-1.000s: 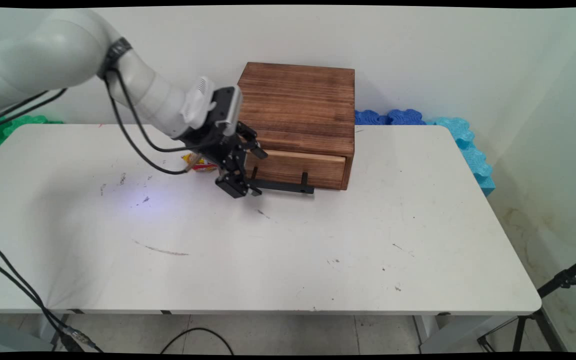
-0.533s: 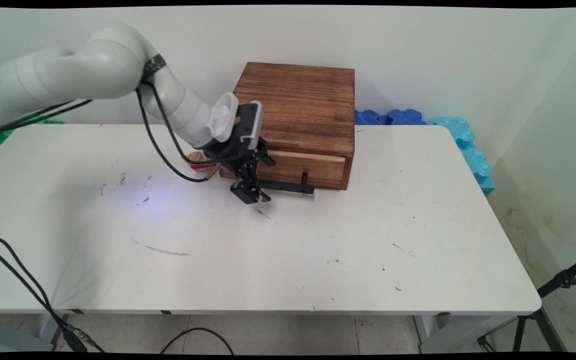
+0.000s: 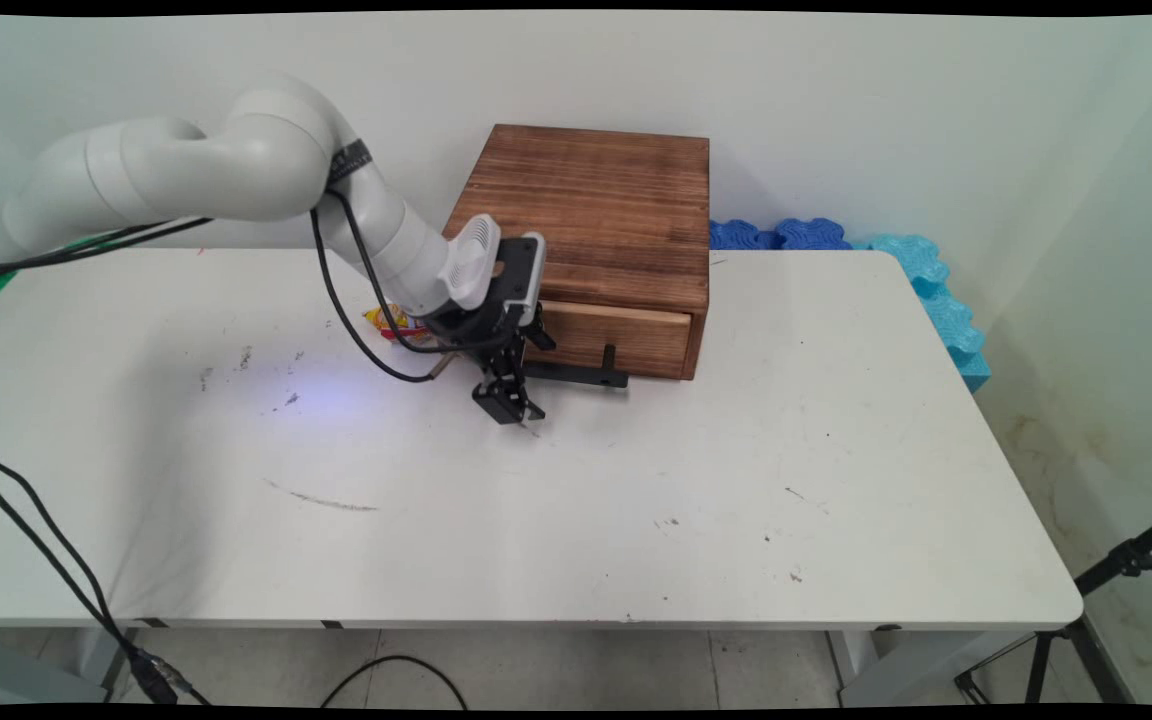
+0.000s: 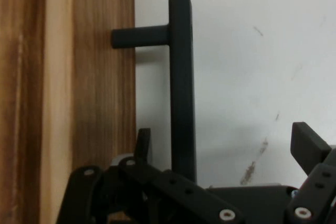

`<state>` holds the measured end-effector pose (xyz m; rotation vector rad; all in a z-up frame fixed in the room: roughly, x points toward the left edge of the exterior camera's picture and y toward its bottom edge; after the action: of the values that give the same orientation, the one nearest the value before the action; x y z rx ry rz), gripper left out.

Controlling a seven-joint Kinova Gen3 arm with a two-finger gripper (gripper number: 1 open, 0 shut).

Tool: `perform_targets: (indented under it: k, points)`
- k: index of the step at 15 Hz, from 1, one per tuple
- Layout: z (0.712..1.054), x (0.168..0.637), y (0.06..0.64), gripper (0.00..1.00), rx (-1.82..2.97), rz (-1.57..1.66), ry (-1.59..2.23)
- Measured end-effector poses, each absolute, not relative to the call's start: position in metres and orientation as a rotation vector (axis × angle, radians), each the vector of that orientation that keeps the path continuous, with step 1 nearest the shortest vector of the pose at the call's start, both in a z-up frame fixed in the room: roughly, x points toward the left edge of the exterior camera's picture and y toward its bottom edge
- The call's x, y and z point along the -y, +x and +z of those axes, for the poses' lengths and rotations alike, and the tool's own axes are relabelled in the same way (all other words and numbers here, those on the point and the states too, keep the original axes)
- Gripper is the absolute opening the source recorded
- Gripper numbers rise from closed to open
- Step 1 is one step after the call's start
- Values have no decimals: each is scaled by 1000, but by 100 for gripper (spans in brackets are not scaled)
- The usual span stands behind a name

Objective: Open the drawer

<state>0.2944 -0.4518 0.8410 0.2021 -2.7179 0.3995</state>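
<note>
We see the pincer (image 3: 509, 403) open, its fingers straddling the left end of the black handle (image 4: 181, 87) on the wooden box's (image 3: 596, 215) drawer (image 3: 616, 335), low over the desk (image 3: 576, 500).

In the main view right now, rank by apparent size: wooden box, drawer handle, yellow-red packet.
1. wooden box
2. drawer handle
3. yellow-red packet, though the arm hides part of it, so its rank is unsure.

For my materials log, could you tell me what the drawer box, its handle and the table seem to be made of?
Drawer box: wood, stained dark brown with visible grain; its drawer front is paler, looks unstained.
Handle: matte black flat-sided bar, metal or plastic, cannot tell which.
Table: smooth white top, probably laminate, scuffed with dark marks.
</note>
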Motion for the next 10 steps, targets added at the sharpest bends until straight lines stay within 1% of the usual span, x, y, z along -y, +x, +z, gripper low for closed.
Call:
perform_targets:
  k: [10]
  points:
    - [820,455,286,100,2763,377,208]
